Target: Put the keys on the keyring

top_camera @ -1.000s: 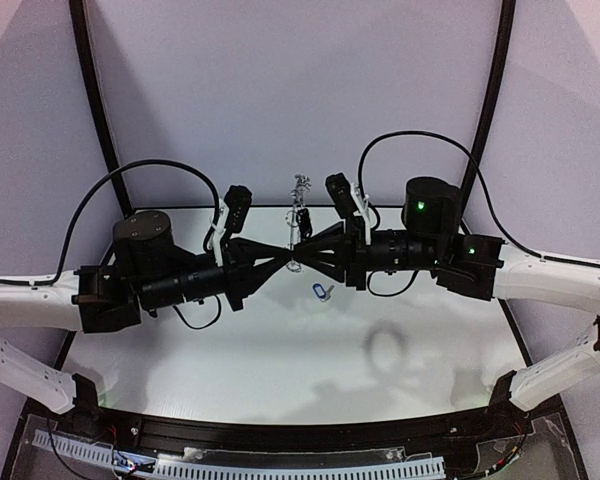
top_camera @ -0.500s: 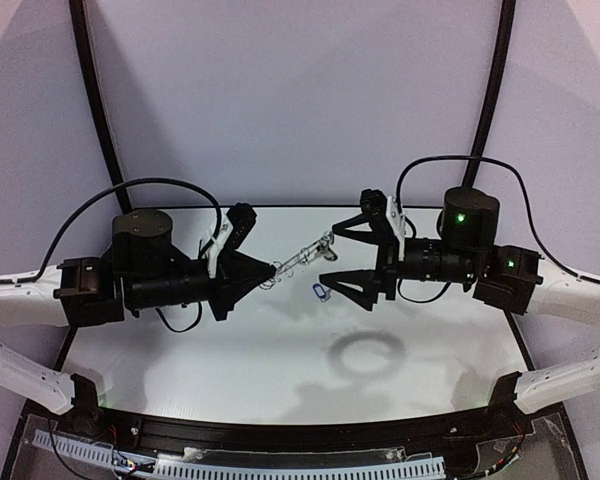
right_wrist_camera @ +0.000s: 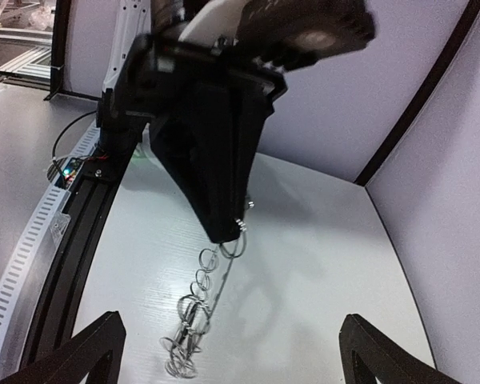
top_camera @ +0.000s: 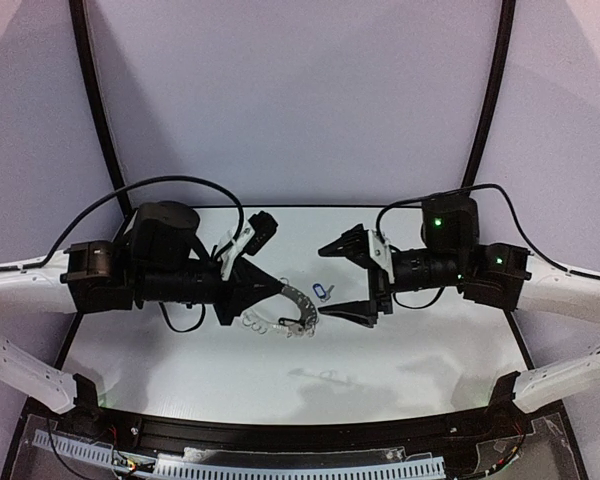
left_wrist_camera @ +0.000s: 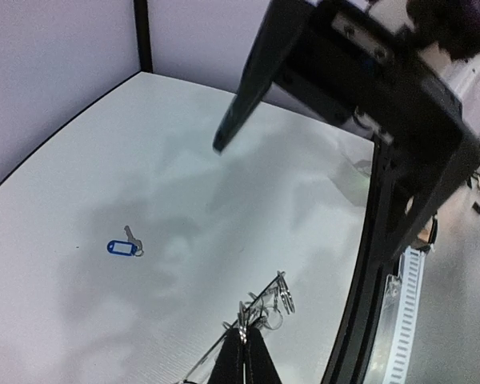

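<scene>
Nearest my bases, my left claw (top_camera: 284, 290) was pinched tight on the edge of the keyring (top_camera: 296, 312). It held the ring clear of the table (top_camera: 280, 372) with the wire loops dangling. I judge that grip was meant to leave a loop free and steady to take a key. Just beyond the ring, the blue-tagged key (top_camera: 322, 291) lay flat on the table, apart from the ring, with nothing touching it. My right claw (top_camera: 322, 281) hung above that spot with its fingers spread wide and nothing in them, ready, I reckon, to go down for that key. I could not make out the black-headed key in any view.
</scene>
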